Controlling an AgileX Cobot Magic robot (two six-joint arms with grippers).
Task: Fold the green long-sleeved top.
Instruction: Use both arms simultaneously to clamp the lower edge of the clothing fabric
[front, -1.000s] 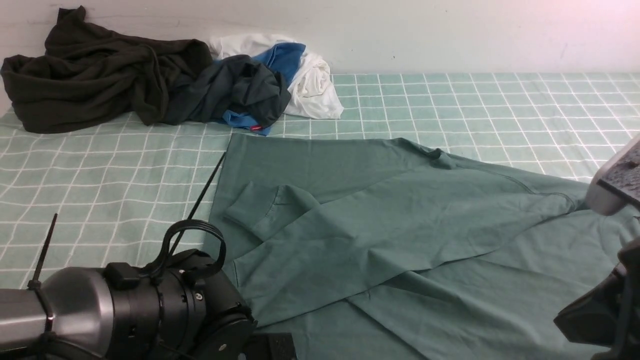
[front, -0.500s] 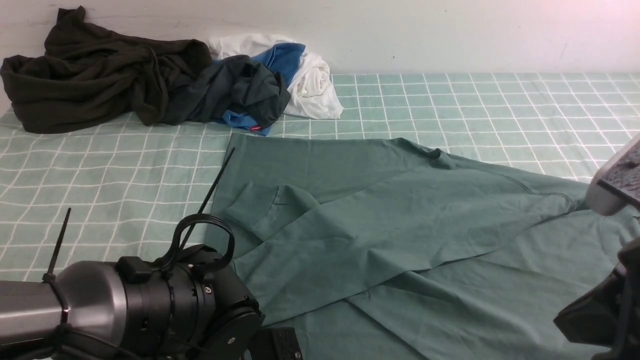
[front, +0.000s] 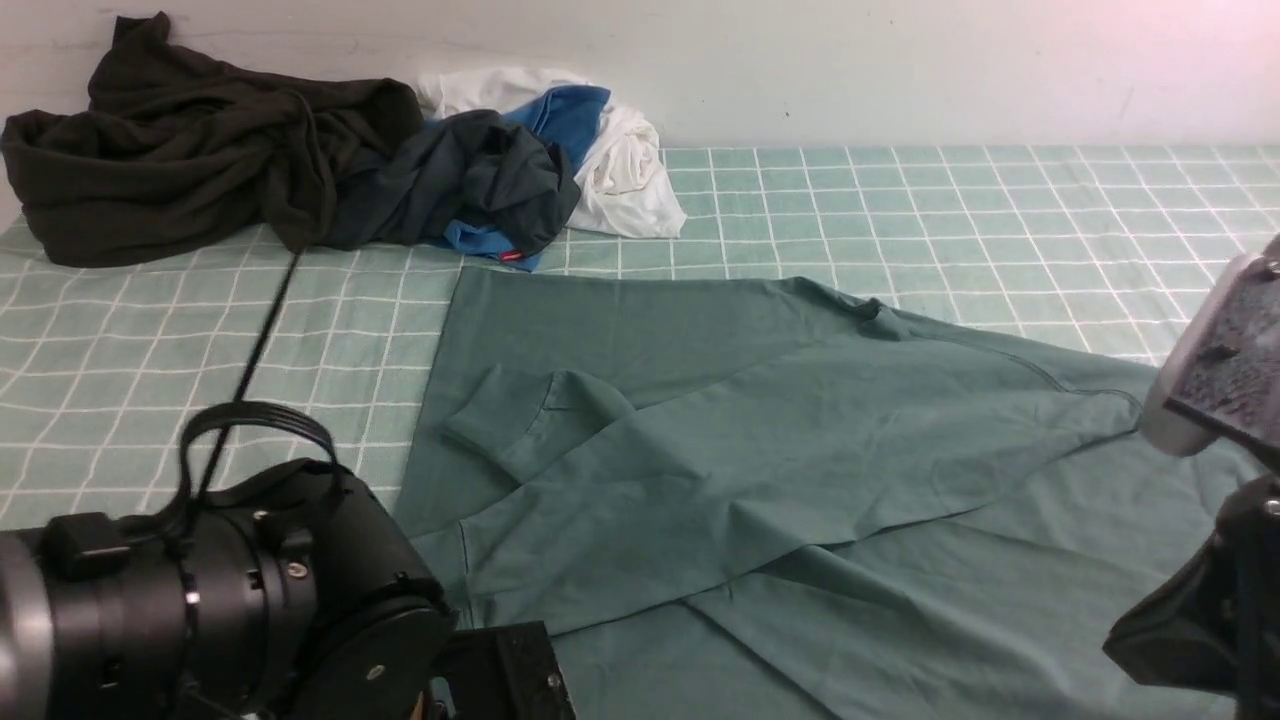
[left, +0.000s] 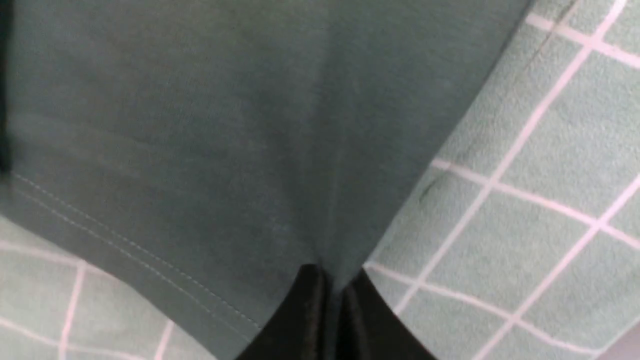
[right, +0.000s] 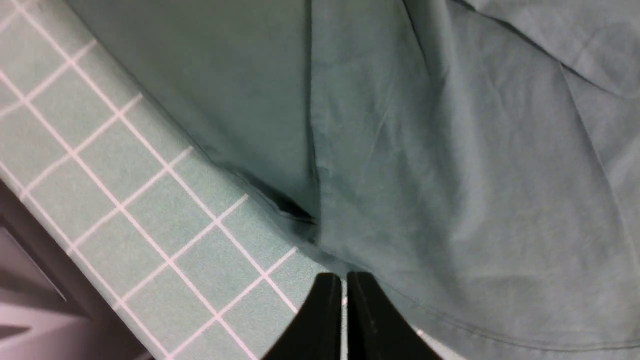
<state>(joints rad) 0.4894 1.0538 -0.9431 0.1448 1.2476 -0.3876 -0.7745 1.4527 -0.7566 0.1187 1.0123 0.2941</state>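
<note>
The green long-sleeved top (front: 700, 450) lies spread over the near half of the checked table cover, with one sleeve folded across its body and the cuff at the left. In the left wrist view my left gripper (left: 336, 280) is shut, with the top's cloth (left: 200, 125) pinched between its jaws near the stitched hem. My right gripper (right: 344, 280) has its jaws almost together, empty, well above the top's hem (right: 450, 150). The edge there lies on the cover. In the front view both arms' bodies and my right gripper's fingers show.
A dark olive-black garment (front: 190, 150), a dark grey one (front: 480, 180) and blue and white clothes (front: 620, 160) are heaped at the back left against the wall. The checked cover (front: 1000, 220) reaches the wall. The table's edge (right: 30, 240) runs close to my right gripper.
My left arm has risen slightly and its jaws have closed on the top's hem. My right arm has turned slightly.
</note>
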